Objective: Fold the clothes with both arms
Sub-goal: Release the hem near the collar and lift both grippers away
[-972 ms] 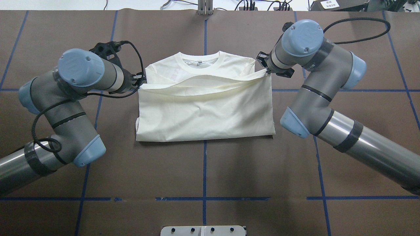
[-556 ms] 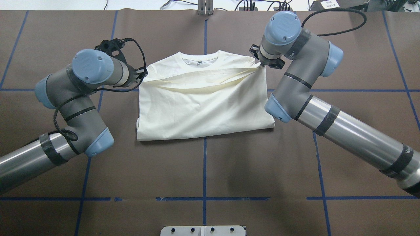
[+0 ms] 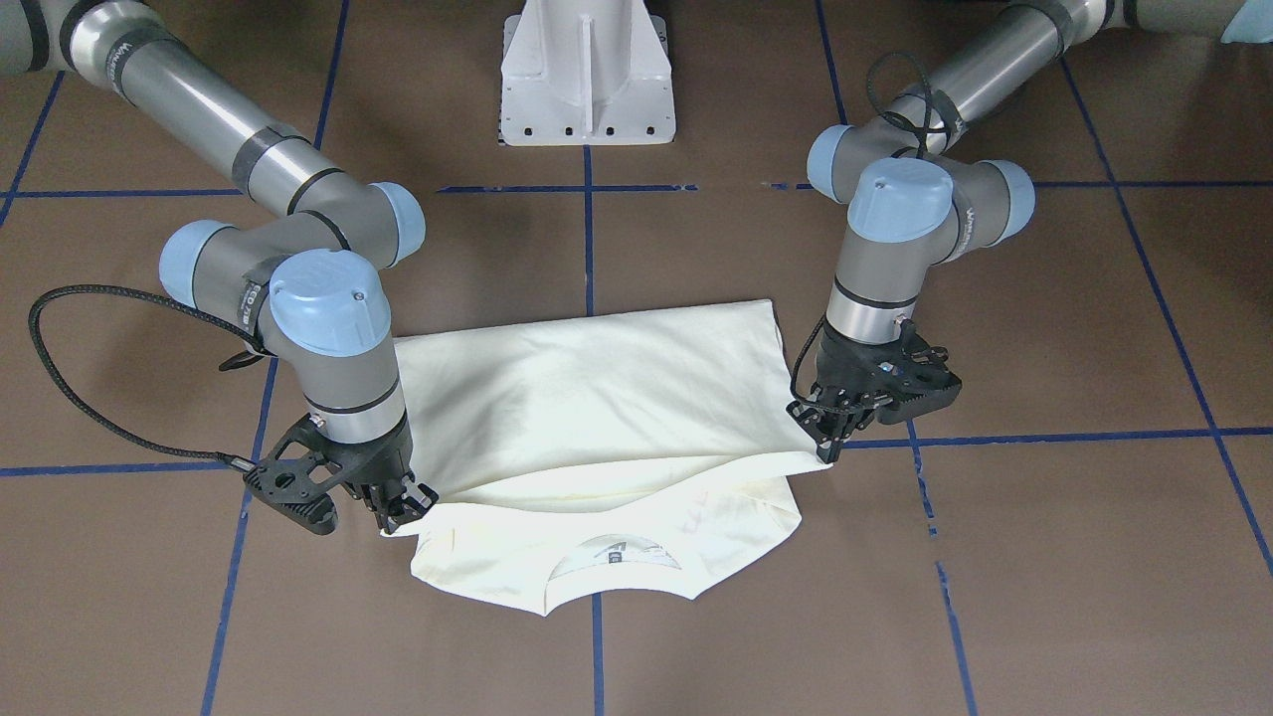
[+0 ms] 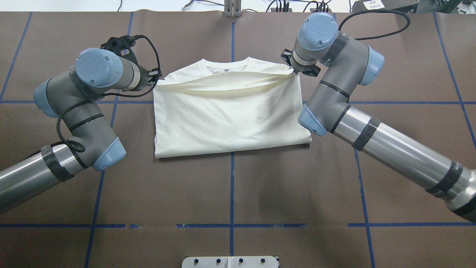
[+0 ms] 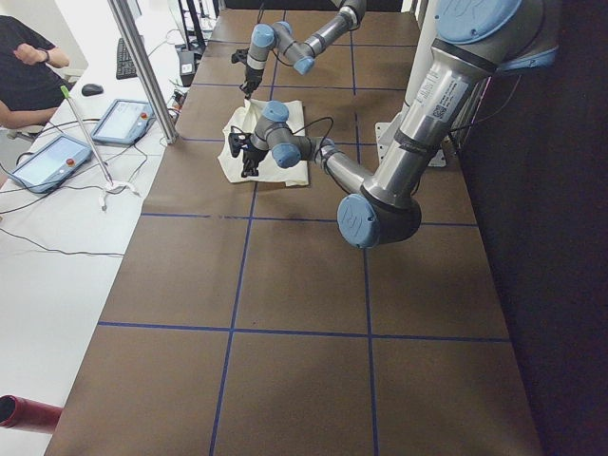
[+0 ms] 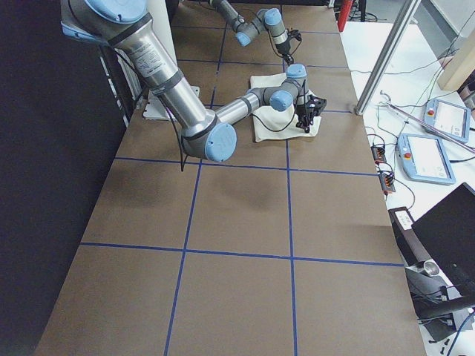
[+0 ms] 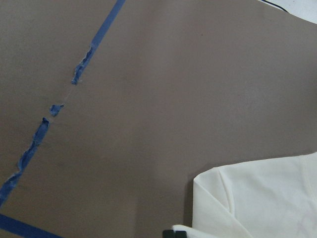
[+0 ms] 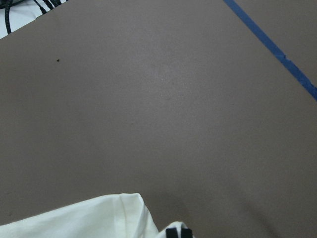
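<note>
My left jaws were clenched on one corner of the shirt's [image 4: 230, 111] lifted edge and my right jaws on the other corner, with the cloth stretched between them just above the layer beneath. Over the last second my left arm [image 4: 86, 111] and right arm [image 4: 334, 93] had carried that edge away from my base, from across the chest almost to the collar [image 4: 227, 65], so less of the shoulders showed. The shirt lay at the middle of the brown counter [image 4: 230, 186], its near side already a straight crease. I judged the half-fold nearly done. What remained was to lower the edge by the collar and let go evenly.
</note>
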### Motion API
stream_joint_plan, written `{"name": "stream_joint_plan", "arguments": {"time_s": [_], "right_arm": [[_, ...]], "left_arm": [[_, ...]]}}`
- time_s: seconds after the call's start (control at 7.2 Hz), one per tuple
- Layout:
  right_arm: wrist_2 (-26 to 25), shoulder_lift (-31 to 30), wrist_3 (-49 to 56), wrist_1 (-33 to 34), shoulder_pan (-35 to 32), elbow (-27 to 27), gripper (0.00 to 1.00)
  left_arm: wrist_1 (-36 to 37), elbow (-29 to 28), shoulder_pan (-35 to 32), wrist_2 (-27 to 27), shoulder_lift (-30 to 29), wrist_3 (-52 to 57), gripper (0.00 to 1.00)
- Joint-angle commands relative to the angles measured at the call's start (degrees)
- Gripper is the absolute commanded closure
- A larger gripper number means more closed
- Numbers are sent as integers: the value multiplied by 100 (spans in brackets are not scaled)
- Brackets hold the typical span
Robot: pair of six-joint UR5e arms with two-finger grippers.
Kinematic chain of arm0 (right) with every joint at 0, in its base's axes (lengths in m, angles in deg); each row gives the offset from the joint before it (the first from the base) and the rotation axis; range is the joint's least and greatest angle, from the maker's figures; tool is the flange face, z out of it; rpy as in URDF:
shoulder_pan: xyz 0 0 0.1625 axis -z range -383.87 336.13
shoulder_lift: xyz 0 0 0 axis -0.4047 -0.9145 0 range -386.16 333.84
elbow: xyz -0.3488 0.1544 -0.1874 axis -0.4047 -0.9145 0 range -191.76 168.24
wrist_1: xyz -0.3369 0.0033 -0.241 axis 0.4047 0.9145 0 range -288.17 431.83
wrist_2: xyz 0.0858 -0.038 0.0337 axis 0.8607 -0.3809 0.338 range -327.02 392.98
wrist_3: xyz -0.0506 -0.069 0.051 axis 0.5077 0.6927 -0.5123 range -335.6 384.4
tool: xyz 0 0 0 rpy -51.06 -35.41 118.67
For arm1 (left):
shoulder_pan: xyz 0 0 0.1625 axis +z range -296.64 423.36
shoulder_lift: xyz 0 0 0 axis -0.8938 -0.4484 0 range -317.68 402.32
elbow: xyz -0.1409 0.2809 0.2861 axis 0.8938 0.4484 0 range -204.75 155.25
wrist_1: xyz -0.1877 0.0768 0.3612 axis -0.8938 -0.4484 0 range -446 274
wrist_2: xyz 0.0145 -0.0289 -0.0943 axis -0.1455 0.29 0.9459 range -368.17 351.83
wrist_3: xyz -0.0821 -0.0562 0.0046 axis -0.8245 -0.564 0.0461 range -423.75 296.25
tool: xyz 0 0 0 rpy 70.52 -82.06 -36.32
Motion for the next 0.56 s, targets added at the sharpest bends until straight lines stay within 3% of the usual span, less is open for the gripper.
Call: {"name": "stream_joint_plan", "arguments": {"time_s": [0.0, 0.14, 0.28, 0.42], "right_arm": [[0, 45, 1, -4, -1, -80, 100], [-9, 54, 1, -12, 17, -141, 81], [0, 133, -17, -21, 17, -142, 52], [9, 220, -87, -21, 25, -81, 37]], "left_arm": [[-18, -63, -18, -1, 35, 71, 100], [-10, -63, -18, -1, 18, 53, 100], [-36, -64, -18, 17, 36, 53, 80], [-53, -64, -18, 34, 44, 53, 42]]}}
